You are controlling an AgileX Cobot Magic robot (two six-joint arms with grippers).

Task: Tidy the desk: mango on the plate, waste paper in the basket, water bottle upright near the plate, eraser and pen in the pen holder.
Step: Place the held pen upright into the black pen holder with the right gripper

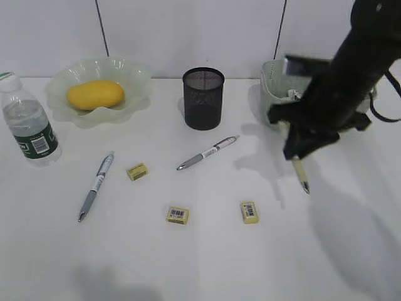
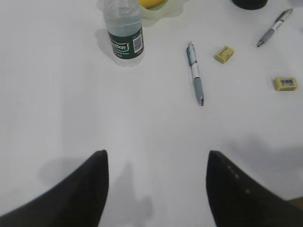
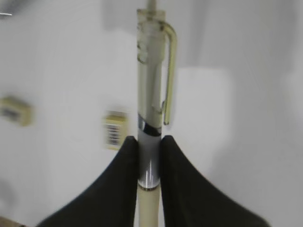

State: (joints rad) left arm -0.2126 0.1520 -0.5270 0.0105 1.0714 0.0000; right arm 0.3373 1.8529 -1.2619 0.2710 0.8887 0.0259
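Observation:
The mango (image 1: 95, 94) lies on the plate (image 1: 136, 74) at the back left. The water bottle (image 1: 28, 122) stands upright left of the plate; it also shows in the left wrist view (image 2: 124, 38). The pen holder (image 1: 203, 98) stands at the back middle. My right gripper (image 1: 294, 152) is shut on a cream pen (image 1: 301, 175), held off the desk in front of the basket (image 1: 270, 80); the right wrist view shows the jaws (image 3: 149, 142) clamping this pen (image 3: 150, 85). A bit of white paper (image 1: 293, 95) shows in the basket. My left gripper (image 2: 156, 158) is open and empty above bare desk.
Two pens (image 1: 96, 185) (image 1: 207, 152) and three yellow erasers (image 1: 137, 171) (image 1: 178, 215) (image 1: 249, 211) lie on the desk (image 1: 188, 263). My right arm hides part of the basket. Two erasers (image 3: 115, 130) (image 3: 14, 109) lie below the held pen.

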